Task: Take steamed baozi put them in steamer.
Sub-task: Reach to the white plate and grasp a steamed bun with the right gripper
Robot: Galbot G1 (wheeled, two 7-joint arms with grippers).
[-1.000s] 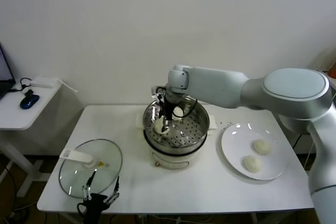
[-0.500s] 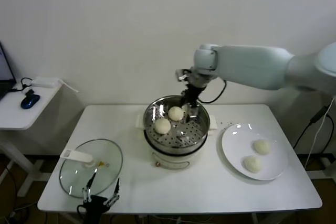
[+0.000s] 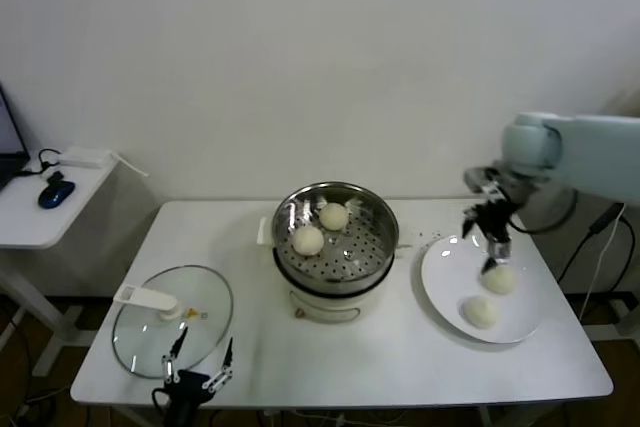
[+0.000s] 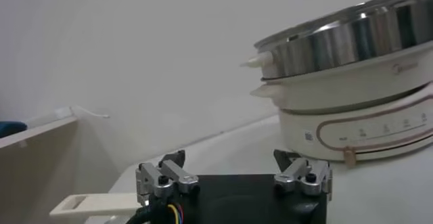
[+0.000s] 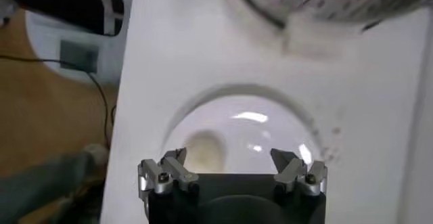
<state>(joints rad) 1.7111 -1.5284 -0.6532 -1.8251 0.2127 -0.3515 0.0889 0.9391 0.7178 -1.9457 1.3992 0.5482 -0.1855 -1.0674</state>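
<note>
My right gripper (image 3: 493,244) hangs spread and empty over the white plate (image 3: 440,287), high above one of two steamed baozi (image 3: 498,279) there. Two more sit in the steamer (image 3: 336,247) at nine o'clock from it. My left gripper (image 3: 192,375) idles open beside the glass lid (image 3: 172,319).

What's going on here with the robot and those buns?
The robot is moving steamed baozi from a white plate into the steamer. Two buns already sit on the perforated tray inside. The right gripper hangs open over the plate, high above one of the two buns left there. The left gripper waits open at the table's near edge, beside the glass lid.
</note>
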